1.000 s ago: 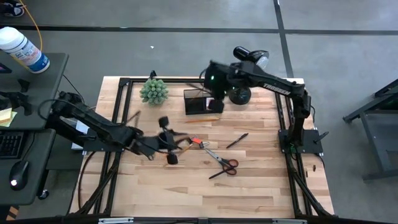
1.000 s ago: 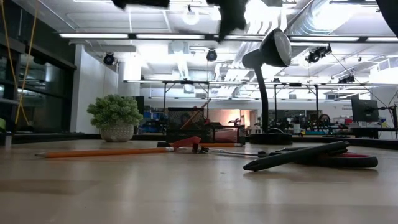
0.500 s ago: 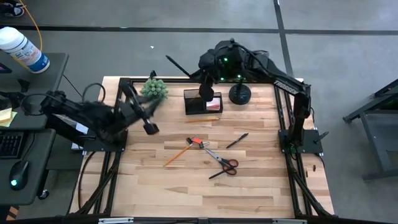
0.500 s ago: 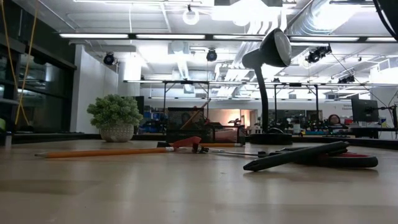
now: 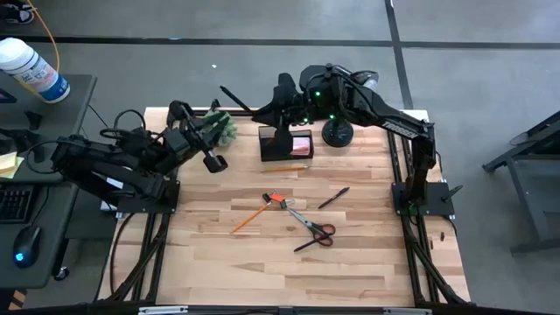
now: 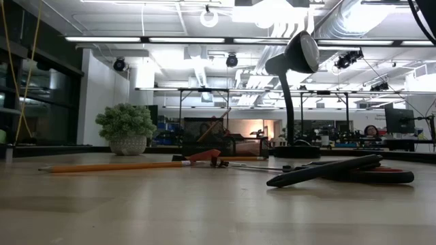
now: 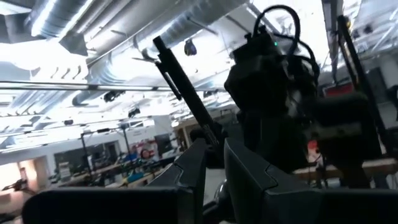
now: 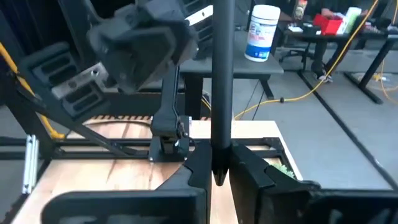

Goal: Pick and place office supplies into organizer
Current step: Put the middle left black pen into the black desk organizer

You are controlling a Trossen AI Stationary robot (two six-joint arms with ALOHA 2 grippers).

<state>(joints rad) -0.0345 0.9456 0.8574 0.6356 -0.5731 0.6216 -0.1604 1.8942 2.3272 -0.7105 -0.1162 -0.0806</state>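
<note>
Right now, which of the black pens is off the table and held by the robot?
The long black pen clamped between the right gripper fingers, raised near the organizer. The other two black pens lie loose on the table near the scissors.

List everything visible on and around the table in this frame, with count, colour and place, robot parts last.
organizer: one, black, back middle of the table, under the right gripper.
sticky pad: one, pink, in the organizer's right section.
pencils: two, orange; one lying at table centre, one just in front of the organizer.
red piece: one, small, at the centre pencil's end.
scissors: one pair, red handles, right of centre.
pens: two, black, on the table right of centre.
plant: one, green, back left.
lamp: one, black, right of the organizer.
bottle: one, white, on the side desk.
left gripper: near the plant, jaws slightly open, empty.
right gripper: above the organizer, jaws shut on a black pen.
</note>
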